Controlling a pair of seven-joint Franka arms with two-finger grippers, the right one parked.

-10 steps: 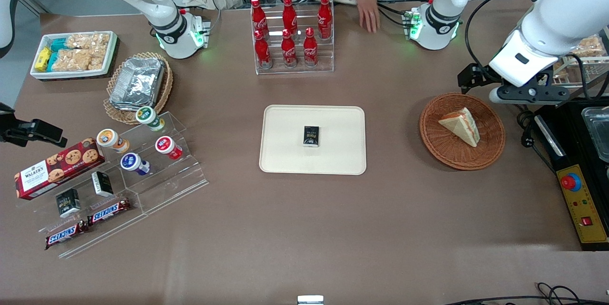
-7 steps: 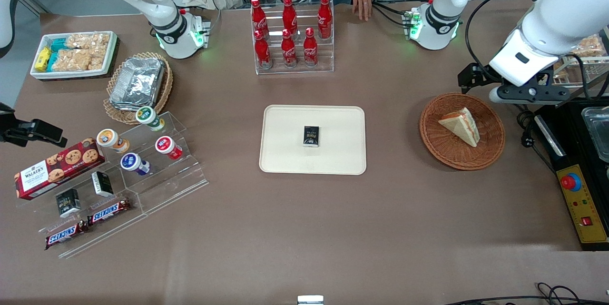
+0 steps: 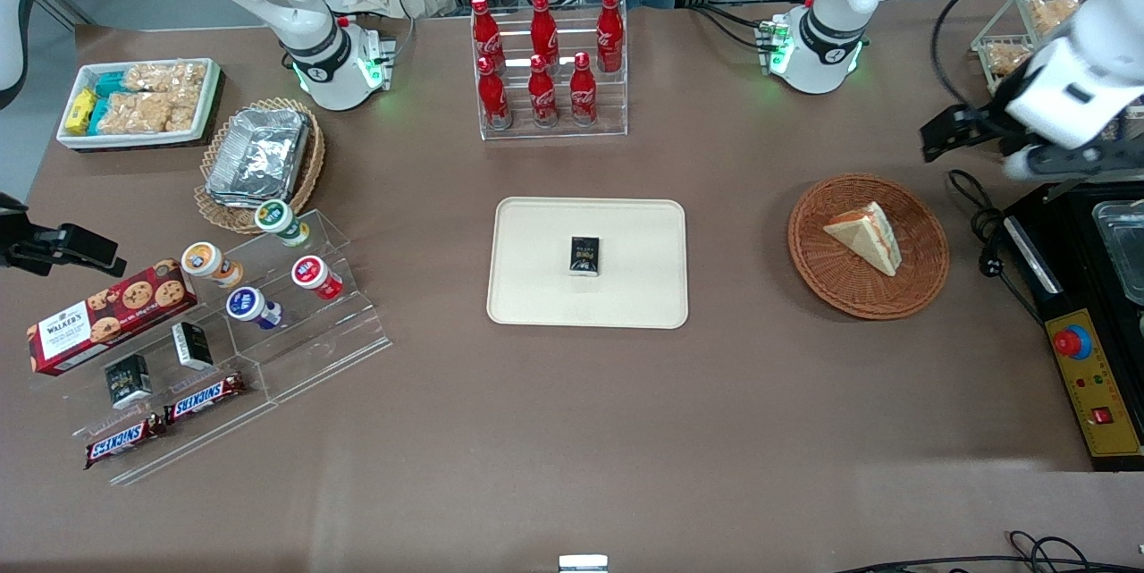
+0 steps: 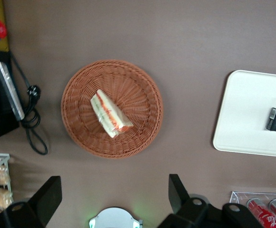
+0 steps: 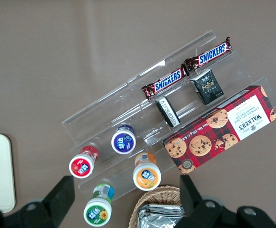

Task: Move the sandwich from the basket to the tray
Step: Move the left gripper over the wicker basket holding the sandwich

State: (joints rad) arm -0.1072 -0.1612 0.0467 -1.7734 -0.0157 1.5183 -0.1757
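The sandwich [image 3: 865, 236] sits in the middle of the reddish-brown basket [image 3: 840, 291], lying on its side with the orange-red filling edge showing, and nothing is touching it yet. The tray [image 3: 536, 287] waits well apart from it toward the parked arm's end of the table, with a small dark box [image 3: 585, 255] standing at its centre. So where are the risks? The sandwich is soft bread, and my read is that a hard squeeze would crush it or push the filling out, while a light one could let the wedge slip and tip on the lift. Its sloping shape means fingers coming in off the flat faces may skid along the crust. The woven basket is light too, so a low approach could catch its rim [image 4: 156, 102] and drag or flip it. And that dark box takes up the tray's middle; a drop straight there would land the sandwich on top of it, so bare tray beside it looks the safer target. Now the gripper [image 4: 113, 199]: it hangs high, above the table just beside the basket, fingers [image 4: 46, 199] spread wide apart, holding nothing and touching nothing.
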